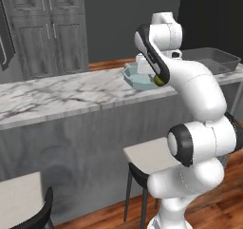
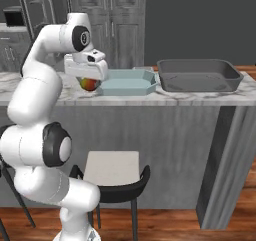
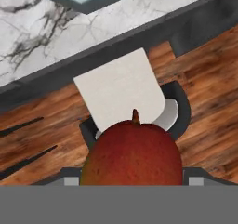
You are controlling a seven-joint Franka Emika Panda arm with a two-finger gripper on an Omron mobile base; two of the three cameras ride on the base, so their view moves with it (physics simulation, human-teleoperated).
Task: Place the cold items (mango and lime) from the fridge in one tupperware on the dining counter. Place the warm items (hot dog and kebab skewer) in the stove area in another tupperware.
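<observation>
The gripper held the mango, its jaws spread wide around the fruit. The mango hung out in front of the near edge of the counter, short of the blue-green tray. That tray was shallow and eight-sided with a flared rim, and it rested on the white, grey-veined marble top. A dark grey rectangular tray with sloped walls sat just beside the blue-green tray, on the side away from the mango. A chair with a pale square seat and dark frame stood on the wood floor against the counter's plain dark grey side, below the mango. The mango skin was red, smooth and rounded, with a short stem.
</observation>
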